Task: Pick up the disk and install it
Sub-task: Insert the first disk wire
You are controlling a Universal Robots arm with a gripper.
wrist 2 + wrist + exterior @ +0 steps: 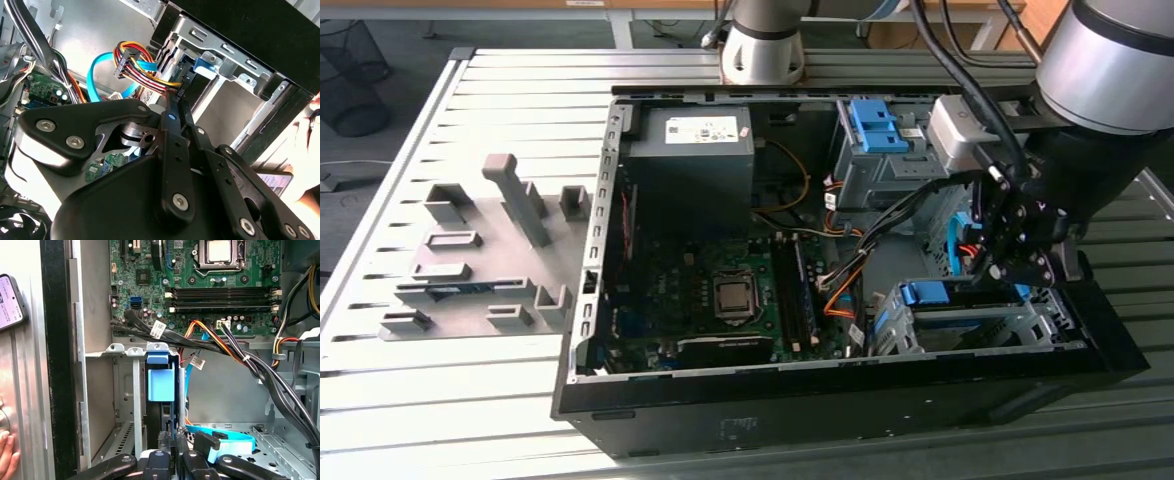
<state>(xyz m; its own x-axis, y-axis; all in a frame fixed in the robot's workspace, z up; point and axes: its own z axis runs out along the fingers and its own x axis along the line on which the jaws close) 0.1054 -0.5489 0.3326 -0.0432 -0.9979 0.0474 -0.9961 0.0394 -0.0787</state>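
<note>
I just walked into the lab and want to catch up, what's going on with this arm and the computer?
A robot arm is reaching into an open computer case that lies on a slatted table. Its gripper is down at the metal drive cage, on the exterior view's right. It is right by the disk, whose blue carrier frame stands in a cage slot. Whether the gripper is clamped on the disk can't be told.

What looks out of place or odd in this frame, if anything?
A hand and a phone sit just outside the computer case in the first wrist view, near the arm's work. Loose cables drape over the drive bay. Nothing looks damaged.
</note>
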